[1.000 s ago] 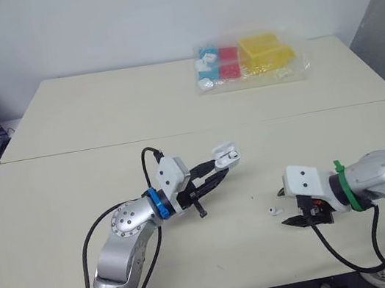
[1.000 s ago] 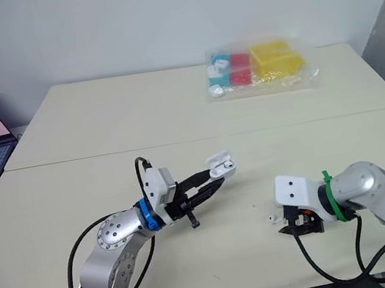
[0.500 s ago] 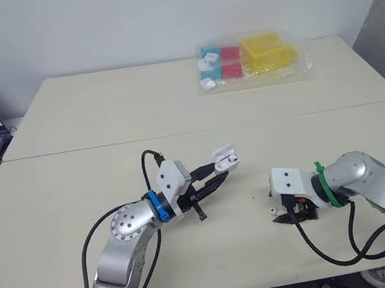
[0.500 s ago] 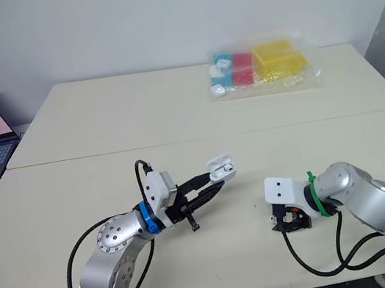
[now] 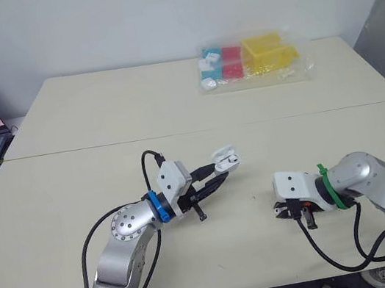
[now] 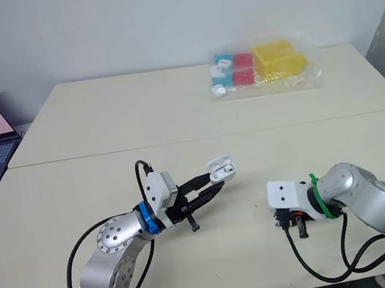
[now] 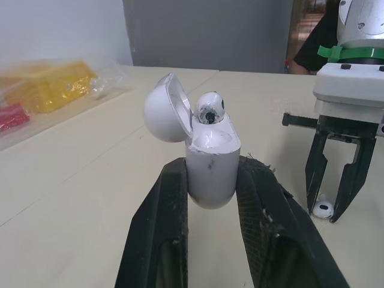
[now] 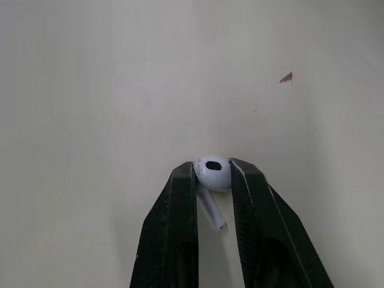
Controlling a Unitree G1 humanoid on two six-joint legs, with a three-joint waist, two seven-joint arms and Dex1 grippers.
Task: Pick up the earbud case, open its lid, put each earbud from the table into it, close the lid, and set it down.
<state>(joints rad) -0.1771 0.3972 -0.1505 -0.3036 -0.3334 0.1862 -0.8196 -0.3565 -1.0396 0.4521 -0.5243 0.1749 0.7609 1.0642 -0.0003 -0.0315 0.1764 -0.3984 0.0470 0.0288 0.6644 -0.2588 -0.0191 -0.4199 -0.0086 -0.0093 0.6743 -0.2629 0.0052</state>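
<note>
left eye view: left gripper (image 5: pixel 219 173) clamps the open earbud case (image 5: pixel 225 158) above the table (image 5: pixel 77 209). left wrist view: first earbud (image 7: pixel 209 108) sits inside. right wrist view: right gripper (image 8: pixel 213 170) pinches second earbud (image 8: pixel 212 175) by its round head; smooth curve may squirt out on lift.

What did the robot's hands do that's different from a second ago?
The right gripper slid in over the loose earbud lying on the table and shut its fingers on it. The left gripper stayed as it was, holding up the earbud case with its lid open and the seated earbud inside.
</note>
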